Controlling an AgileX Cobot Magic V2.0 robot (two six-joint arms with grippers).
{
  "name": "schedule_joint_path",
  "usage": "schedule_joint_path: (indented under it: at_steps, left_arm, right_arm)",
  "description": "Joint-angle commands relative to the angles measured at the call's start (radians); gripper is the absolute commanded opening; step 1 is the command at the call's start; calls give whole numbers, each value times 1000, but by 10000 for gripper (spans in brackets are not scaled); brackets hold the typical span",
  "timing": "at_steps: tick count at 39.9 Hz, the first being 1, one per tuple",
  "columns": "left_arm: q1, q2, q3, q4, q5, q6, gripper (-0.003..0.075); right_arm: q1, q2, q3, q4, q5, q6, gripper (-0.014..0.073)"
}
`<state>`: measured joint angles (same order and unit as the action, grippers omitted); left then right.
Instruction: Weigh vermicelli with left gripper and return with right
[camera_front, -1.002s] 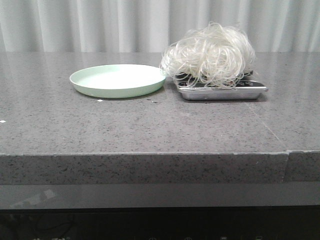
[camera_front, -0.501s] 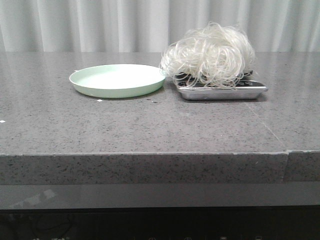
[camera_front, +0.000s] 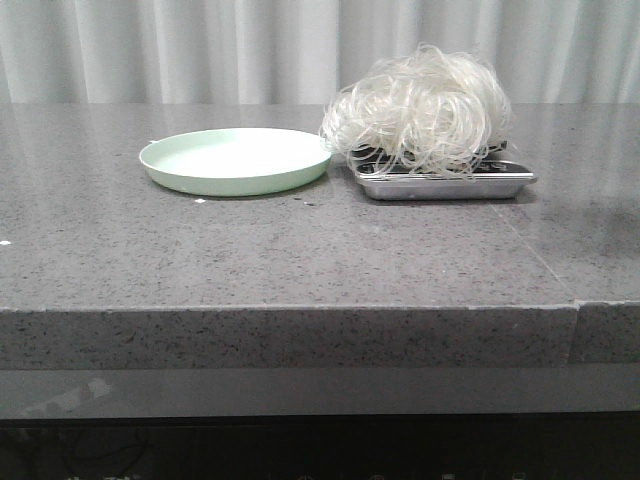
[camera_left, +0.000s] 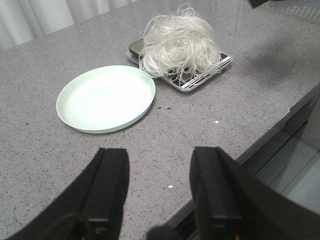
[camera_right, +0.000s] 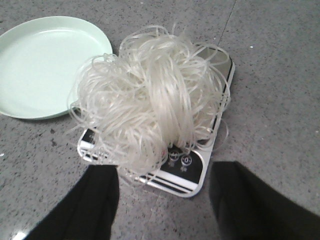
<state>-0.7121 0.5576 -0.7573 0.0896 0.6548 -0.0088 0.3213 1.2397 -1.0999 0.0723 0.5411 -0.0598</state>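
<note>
The vermicelli (camera_front: 420, 110), a fluffy mound of white strands, rests on a silver kitchen scale (camera_front: 445, 183) at the table's middle right. It also shows in the left wrist view (camera_left: 177, 42) and the right wrist view (camera_right: 150, 100). A pale green plate (camera_front: 235, 160) lies empty to its left. My left gripper (camera_left: 159, 160) is open and empty above the table's front edge, well short of the plate (camera_left: 106, 97). My right gripper (camera_right: 162, 175) is open and empty, high above the table to the right of the scale (camera_right: 192, 170). Neither gripper shows in the front view.
The grey stone table (camera_front: 300, 260) has a seam on its right side. White curtains (camera_front: 200, 50) hang behind it. Small white specks lie on the table near the plate.
</note>
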Motion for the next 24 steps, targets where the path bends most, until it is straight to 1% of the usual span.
schedule_joint_path:
  at_steps: [1,10,11,18,21,24]
  left_arm:
    - [-4,2,-23,-6,-81,-5,388]
    - [-4,2,-23,-6,-81,-5,388]
    - [-4,2,-23,-6,-81,-5,388]
    - [-4,2,-23,-6,-81,-5,388]
    - [-4,2,-23,-6,-81,-5,388]
    - [-4,2,-23,-6,-81,-5,388]
  right_arm:
    - [3,74,-102,0,-48,-9,519]
    - [3,255,-243,15,-41,-9,519]
    - [3,298,-268,15,-42,-9,519]
    - [3,399,-328,15,-47,-9,515]
    - [3,427,-340,15,-51,-9,485]
    - [3,445,-345,15,-56,-9,409]
